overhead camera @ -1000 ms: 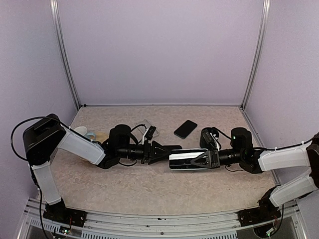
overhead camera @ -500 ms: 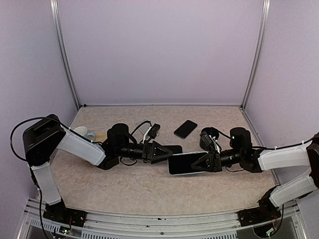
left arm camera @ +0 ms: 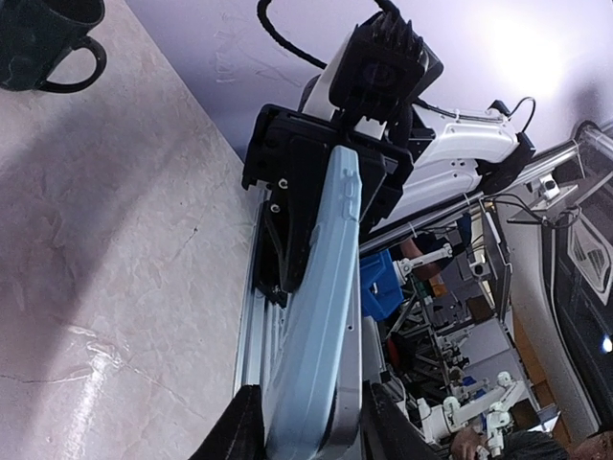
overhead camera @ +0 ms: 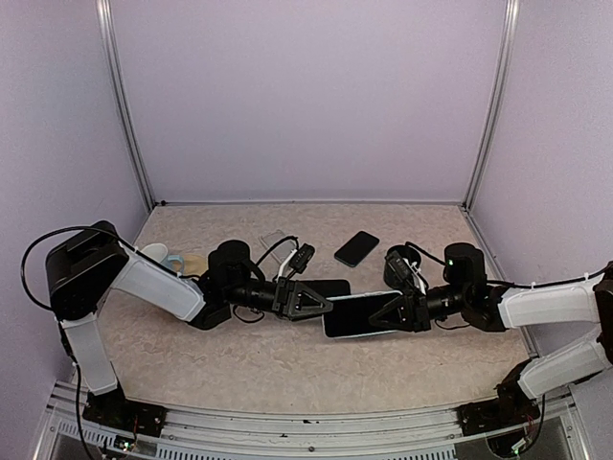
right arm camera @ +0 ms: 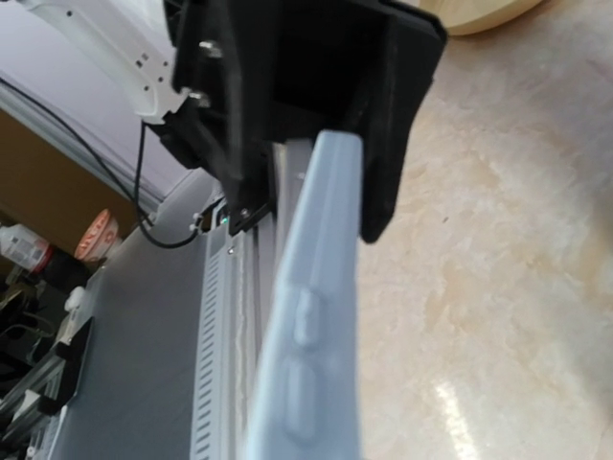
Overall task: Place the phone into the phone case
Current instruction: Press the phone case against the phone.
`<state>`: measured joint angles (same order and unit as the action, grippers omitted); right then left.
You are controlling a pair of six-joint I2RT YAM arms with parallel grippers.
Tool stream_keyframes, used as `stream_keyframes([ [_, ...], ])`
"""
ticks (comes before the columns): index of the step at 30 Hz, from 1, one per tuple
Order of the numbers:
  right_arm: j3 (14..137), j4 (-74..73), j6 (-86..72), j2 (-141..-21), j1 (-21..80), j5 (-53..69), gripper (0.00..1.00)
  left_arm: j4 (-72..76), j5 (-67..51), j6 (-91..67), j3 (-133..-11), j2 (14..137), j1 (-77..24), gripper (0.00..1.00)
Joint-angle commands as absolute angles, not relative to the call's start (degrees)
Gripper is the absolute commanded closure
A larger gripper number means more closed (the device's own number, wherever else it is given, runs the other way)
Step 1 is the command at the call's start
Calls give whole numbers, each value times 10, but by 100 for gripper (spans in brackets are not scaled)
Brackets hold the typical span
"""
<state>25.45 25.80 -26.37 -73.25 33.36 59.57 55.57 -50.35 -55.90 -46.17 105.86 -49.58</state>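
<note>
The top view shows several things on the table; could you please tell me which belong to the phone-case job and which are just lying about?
Job: pale blue phone case, dark-faced, gripped at one end by right gripper, with left gripper closing on the other.
Lying about: black mug, white cup, loose dark phone (role unclear).

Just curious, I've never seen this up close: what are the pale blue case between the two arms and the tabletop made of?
The pale blue case looks like matte plastic or silicone: its side buttons are moulded bumps of the same colour, with a dull sheen; how soft it is cannot be seen. The tabletop looks like glossy stone-patterned laminate or polished stone: beige, veined, mirroring light.
</note>
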Motion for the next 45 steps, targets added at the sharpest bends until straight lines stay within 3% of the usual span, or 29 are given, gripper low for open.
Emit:
stream_keyframes([
  [1,271,275,-251,-717,330,599,98,585,-529,-550,-474,1065,-506,71],
  [10,280,235,-231,-724,330,577,98,583,-527,-547,-471,1063,-505,100],
  [18,298,180,-212,-728,330,548,88,409,-458,-418,-495,1021,-511,100],
  [23,312,143,-199,-720,330,533,60,354,-437,-366,-504,994,-513,100],
  [27,312,158,-209,-709,330,548,56,328,-436,-344,-505,984,-514,100],
  [38,300,201,-237,-714,330,603,76,300,-422,-327,-498,961,-504,100],
  [45,288,255,-275,-728,329,640,100,280,-422,-314,-499,946,-496,100],
])
